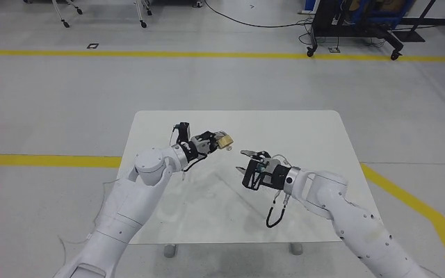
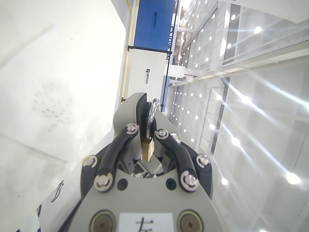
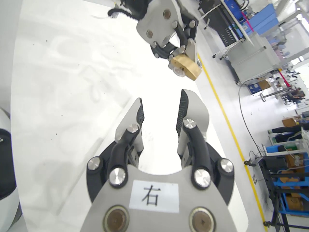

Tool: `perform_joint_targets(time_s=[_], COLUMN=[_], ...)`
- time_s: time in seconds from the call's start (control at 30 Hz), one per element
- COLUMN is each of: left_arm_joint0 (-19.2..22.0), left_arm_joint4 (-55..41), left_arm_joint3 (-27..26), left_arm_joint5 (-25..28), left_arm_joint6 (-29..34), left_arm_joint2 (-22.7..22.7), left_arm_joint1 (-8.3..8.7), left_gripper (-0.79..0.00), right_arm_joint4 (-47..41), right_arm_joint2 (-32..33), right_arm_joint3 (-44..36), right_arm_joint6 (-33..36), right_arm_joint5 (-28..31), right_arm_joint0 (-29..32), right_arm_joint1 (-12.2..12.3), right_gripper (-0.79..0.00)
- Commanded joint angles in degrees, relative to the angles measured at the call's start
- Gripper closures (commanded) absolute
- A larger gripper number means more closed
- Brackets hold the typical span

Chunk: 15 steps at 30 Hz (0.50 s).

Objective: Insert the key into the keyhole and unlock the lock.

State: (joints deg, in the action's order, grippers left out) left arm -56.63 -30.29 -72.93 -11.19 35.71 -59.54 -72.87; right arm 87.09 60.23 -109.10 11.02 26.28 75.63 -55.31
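While the left gripper (image 1: 214, 140) clamped the brass lock (image 1: 224, 142) between its fingers above the white table (image 1: 306, 132), the right gripper (image 1: 241, 160) hung near it without touching, fingers spread wide, nothing between them, pointed toward the lock's brass body.

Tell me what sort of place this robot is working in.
Probably a factory floor or industrial robotics lab rather than a home. A yellow line is marked on the pale polished floor, a wheeled equipment frame stands by loose cables, and there are blue partition panels and wheeled benches beyond.
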Motion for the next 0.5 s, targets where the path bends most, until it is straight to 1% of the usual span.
perform_joint_targets(time_s=[0.0, 0.07, 0.1, 0.2, 0.33, 0.47], left_arm_joint0=[0.09, -0.03, -0.13, -0.21, -0.13, -0.03], left_arm_joint4=[0.62, 1.01, 0.98, 0.94, 0.91, 1.2], left_arm_joint3=[0.04, -0.12, -0.24, -0.25, -0.1, -0.06], left_arm_joint5=[-0.28, -0.18, -0.06, -0.08, -0.16, -0.33], left_arm_joint6=[-0.11, 0.08, 0.24, 0.68, 1.09, 1.71], left_arm_joint2=[0.59, 0.9, 0.95, 0.92, 0.93, 1.19], left_arm_joint1=[-0.12, -0.18, -0.21, -0.24, -0.32, -0.4], left_gripper=[0.0, 0.0, 0.0, 0.0, 0.0, 0.0], right_arm_joint4=[0.53, 0.93, 1.48, 4.8, 5.67, 6.81], right_arm_joint2=[-0.72, -1.41, -1.55, -3.4, -5.51, -6.38], right_arm_joint3=[-0.19, -0.17, 0.03, -1.17, -1.2, -0.82], right_arm_joint6=[-0.02, 0.57, 1.51, 5.88, 7.54, 9.09], right_arm_joint5=[-3.53, -5.6, -7.0, -9.47, -9.92, -10.95], right_arm_joint0=[0.27, 0.21, 0.06, -0.52, -1.48, -2.22], right_arm_joint1=[-0.36, -0.7, -0.86, -1.42, -2.16, -2.71], right_gripper=[-0.351, -0.332, -0.336, -0.32, -0.326, -0.305])
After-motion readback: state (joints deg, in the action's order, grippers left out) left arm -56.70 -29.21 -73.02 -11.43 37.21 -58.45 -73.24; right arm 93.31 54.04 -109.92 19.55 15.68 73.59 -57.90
